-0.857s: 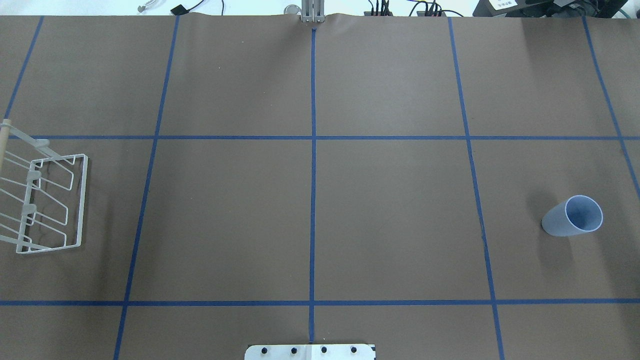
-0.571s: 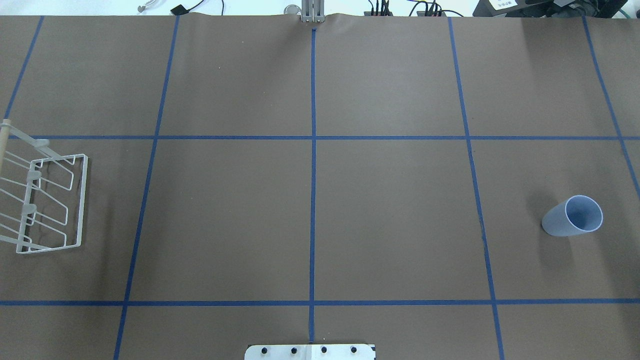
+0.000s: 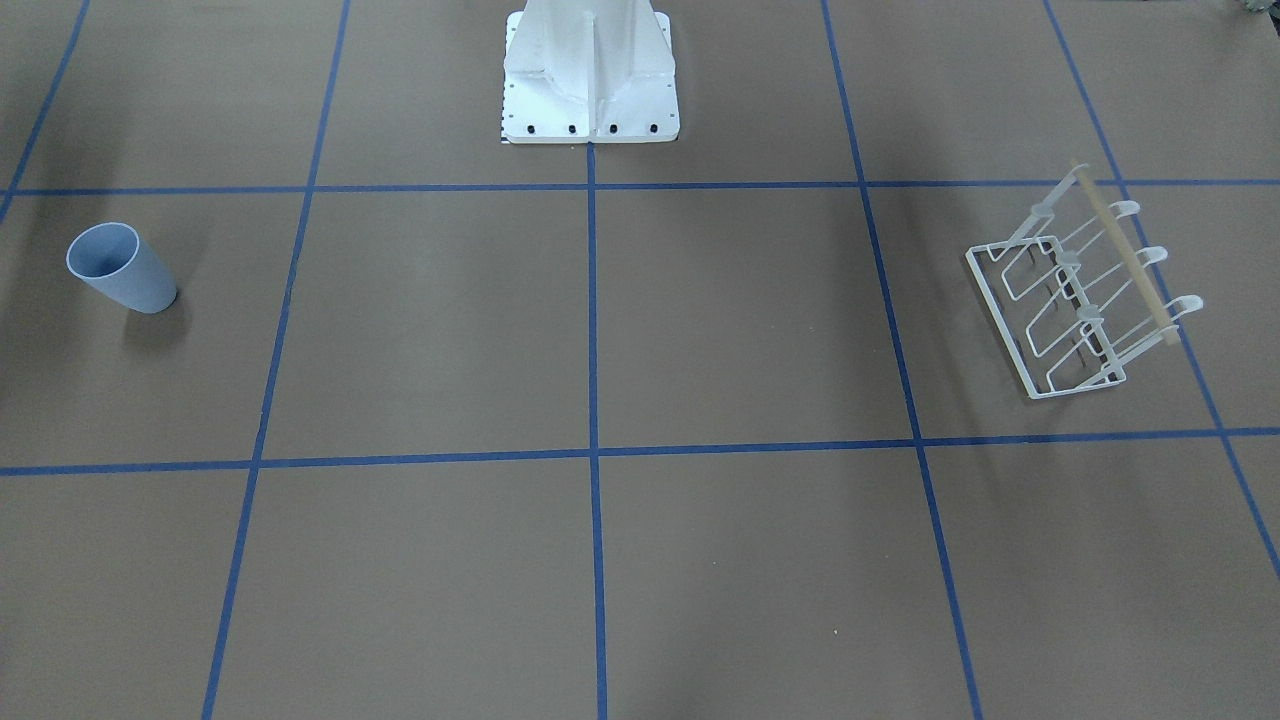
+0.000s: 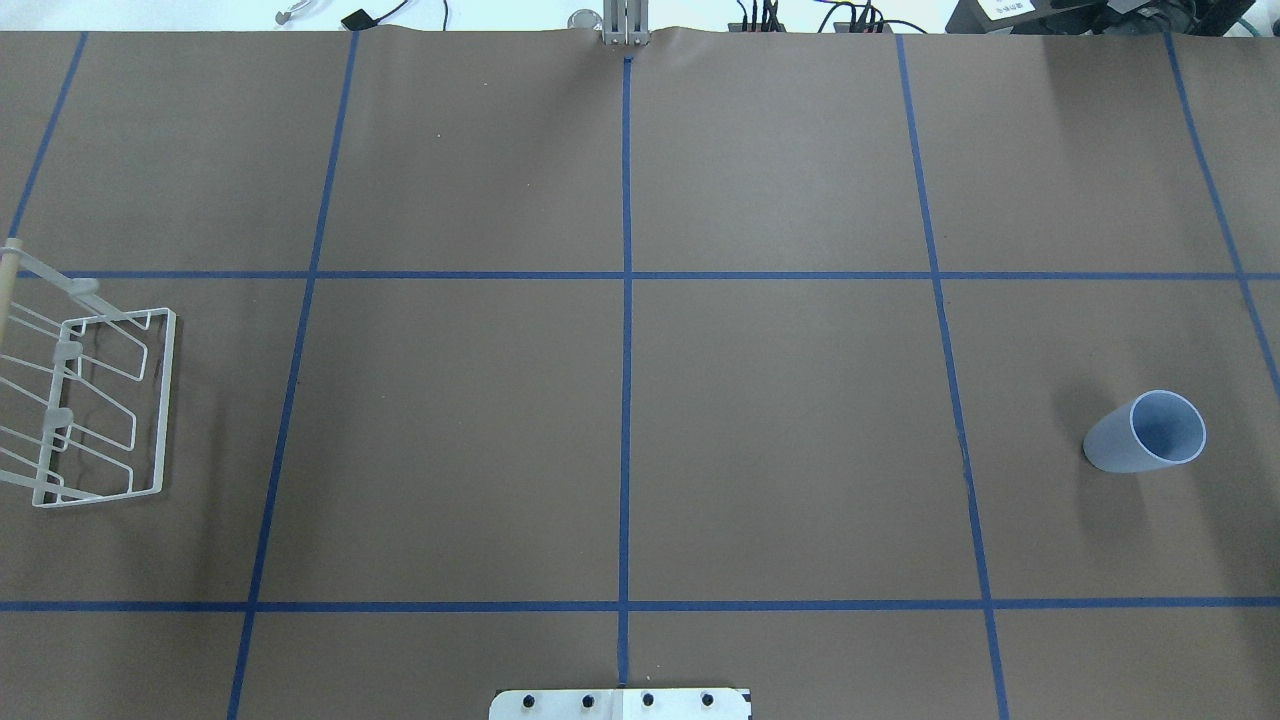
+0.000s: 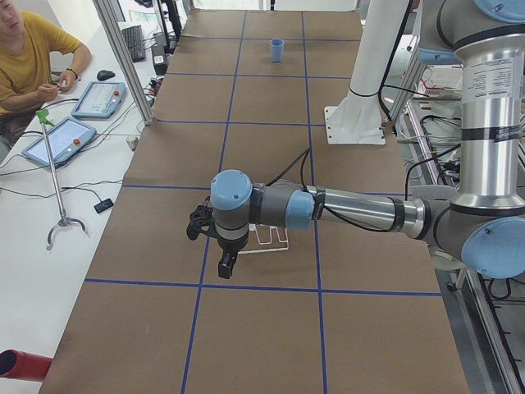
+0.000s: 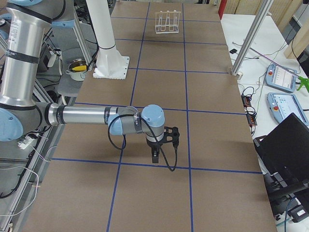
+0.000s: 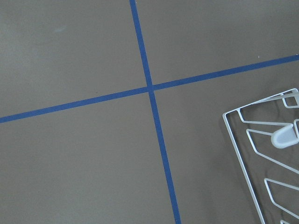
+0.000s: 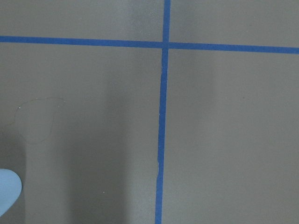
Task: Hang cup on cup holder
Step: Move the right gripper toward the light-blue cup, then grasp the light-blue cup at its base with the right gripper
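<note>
The light blue cup stands upright, rim up, on the table's right side; it also shows in the front view, far off in the left side view, and as a sliver in the right wrist view. The white wire cup holder with its wooden rod sits at the table's left edge. My left gripper hovers beside the holder. My right gripper hovers over the table's right part. Both show only in side views; I cannot tell whether they are open or shut.
Brown table cover with a grid of blue tape lines. The white robot base stands at the near middle edge. An operator sits at a side table with tablets. Aluminium posts stand at the table's far edge.
</note>
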